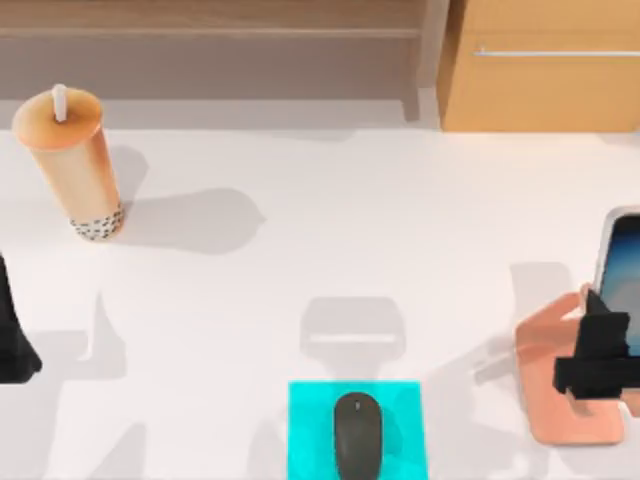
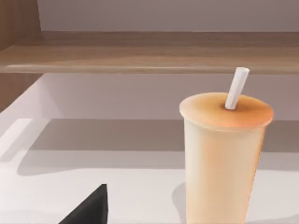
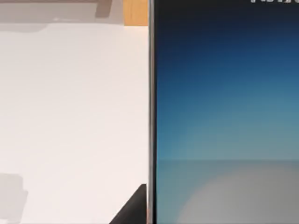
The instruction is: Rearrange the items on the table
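Right gripper (image 1: 598,355) sat over phone stand (image 1: 560,400), smartphone (image 1: 625,270) just beyond it; grip state unclear. Left gripper (image 1: 12,340) parked at table (image 1: 300,230) left edge, cup (image 1: 75,165) beyond; state unclear.

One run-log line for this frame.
mouse on cyan pad | right gripper at phone, pink stand | left gripper near cup

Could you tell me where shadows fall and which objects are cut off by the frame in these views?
Top view: the bubble-tea cup casts a soft shadow toward the table's right; the smartphone is cropped at the right edge. Left wrist view: the cup's base is cut off. Right wrist view: the smartphone's blue screen runs past the frame.
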